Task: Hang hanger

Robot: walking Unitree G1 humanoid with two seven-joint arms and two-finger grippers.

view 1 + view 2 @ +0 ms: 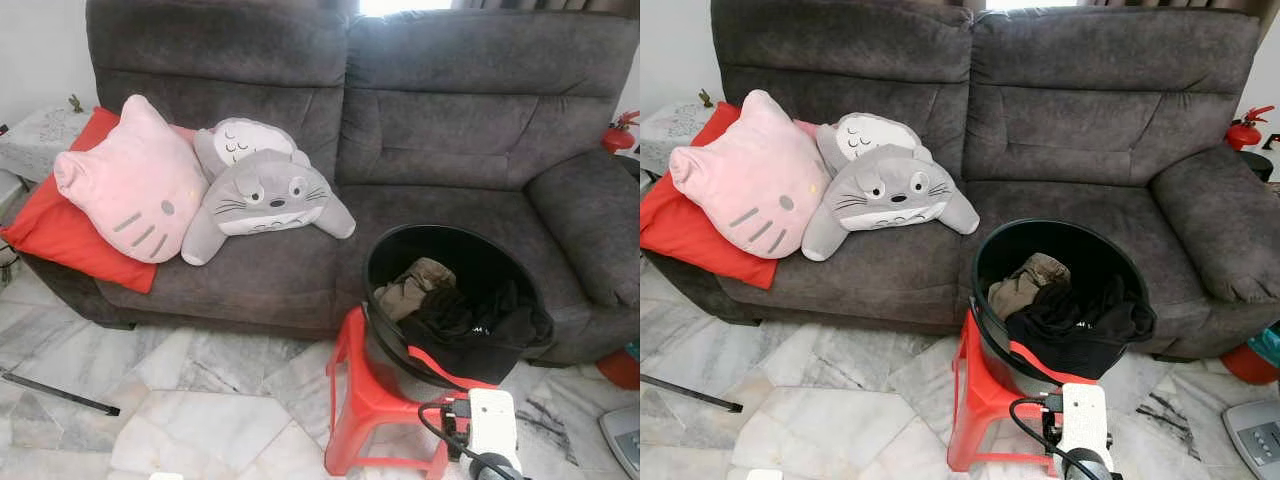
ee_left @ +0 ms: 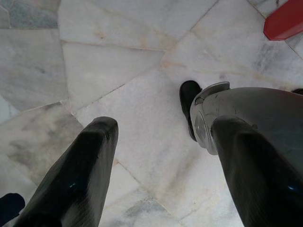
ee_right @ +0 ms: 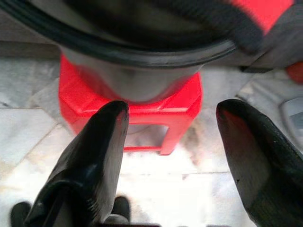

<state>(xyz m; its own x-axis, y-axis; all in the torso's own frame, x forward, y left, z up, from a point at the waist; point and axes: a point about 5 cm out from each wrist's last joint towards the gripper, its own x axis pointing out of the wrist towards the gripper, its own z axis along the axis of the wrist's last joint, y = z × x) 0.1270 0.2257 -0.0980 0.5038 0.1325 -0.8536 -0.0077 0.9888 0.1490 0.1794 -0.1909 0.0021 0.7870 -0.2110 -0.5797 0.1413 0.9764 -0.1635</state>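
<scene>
A black bucket stands on a red plastic stool in front of the grey sofa. It holds a brown garment and black clothes. A red curved strip lies across the bucket's front side; I cannot tell whether it is a hanger. My right gripper is open, low down and facing the stool and the bucket's base. Its white wrist box shows just before the stool. My left gripper hangs open over the marble floor beside my own leg.
On the sofa's left half lie a pink cat cushion, a grey plush and a red cushion. A black rod lies on the floor at the left. A side table stands far left, a red extinguisher far right.
</scene>
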